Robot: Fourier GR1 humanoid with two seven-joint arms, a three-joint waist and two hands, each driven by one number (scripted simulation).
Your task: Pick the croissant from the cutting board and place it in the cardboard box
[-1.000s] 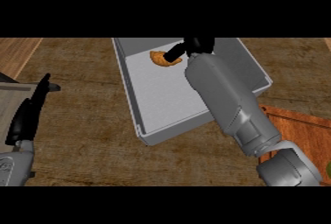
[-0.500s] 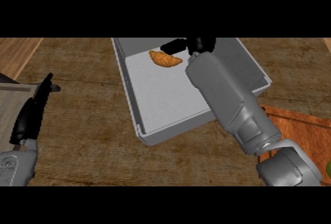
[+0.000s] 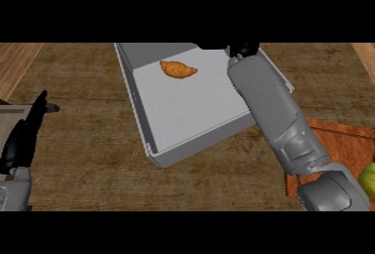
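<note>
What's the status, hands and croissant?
Left hand open, resting at left edge. Croissant lies inside cardboard box, apart from right hand. Nothing in the way.

An open-topped box (image 3: pixel 139 114) stands mid-tabletop (image 3: pixel 81 79). Its raised walls block every side, so the way in is from above. The right forearm (image 3: pixel 267 104) lies over the right wall and covers that side, with the right hand (image 3: pixel 242 49) at the far edge. Inside, a croissant (image 3: pixel 178 69) takes the far end and the near floor is bare. Wide tabletop lies free between the box and the left hand (image 3: pixel 26 134), upright at the left edge.
</note>
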